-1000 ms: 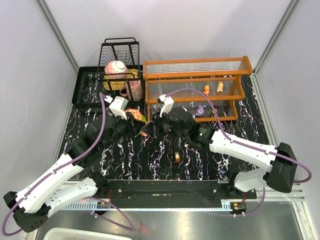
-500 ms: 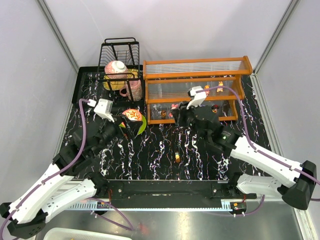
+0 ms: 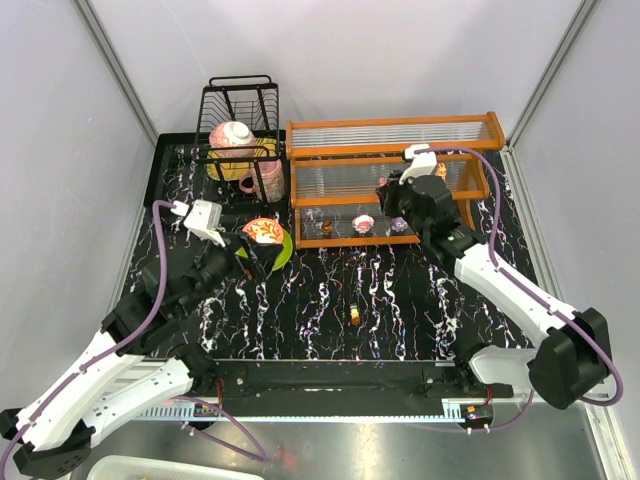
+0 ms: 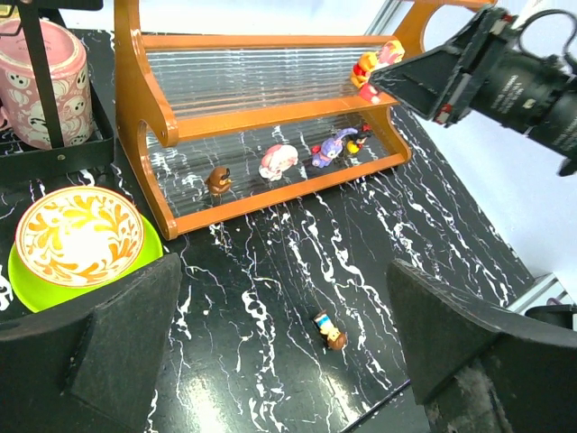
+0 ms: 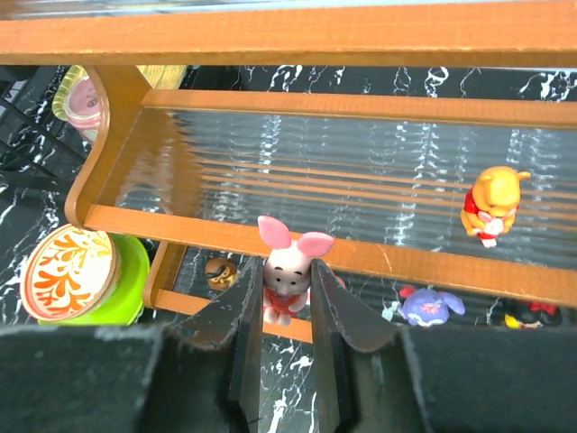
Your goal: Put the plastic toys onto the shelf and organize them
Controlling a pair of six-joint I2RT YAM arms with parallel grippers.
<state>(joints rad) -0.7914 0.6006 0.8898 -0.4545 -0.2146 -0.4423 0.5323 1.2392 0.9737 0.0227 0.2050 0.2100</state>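
Jaws of the right gripper [image 5: 287,281] clenched on the piglet figurine [image 5: 288,251], a pink-and-white toy held upright by its flanks, ears clear above the fingertips. The figurine is seen against the front rail of the middle tier of the shelf [image 5: 361,38]; whether it touches the ribbed panel cannot be told. On the same tier, to the right of the grip and apart from it, the yellow bear figurine [image 5: 489,206] stands upright.

The lowest tier of the shelf carries four toys in a row. The brown figurine [image 4: 218,179] is nearest the shelf's left end, followed by the pink-white figurine [image 4: 274,161], the purple figurine [image 4: 330,149] and the dark red-and-black figurine [image 4: 354,144].

Jaws of the left gripper [image 4: 282,271] released and spread wide, grasping nothing, above the black marbled table [image 4: 433,225] in front of the shelf's left end. One small loose figurine [image 4: 330,330] lies on the table well in front of the shelf's middle, apart from both grippers.

Just beside the shelf's left front corner, a red patterned bowl [image 4: 77,236] rests on a green plate [image 4: 149,262]. Left of the shelf and behind the bowl, a black wire dish rack [image 3: 240,100] holds a pink mug [image 4: 41,68].
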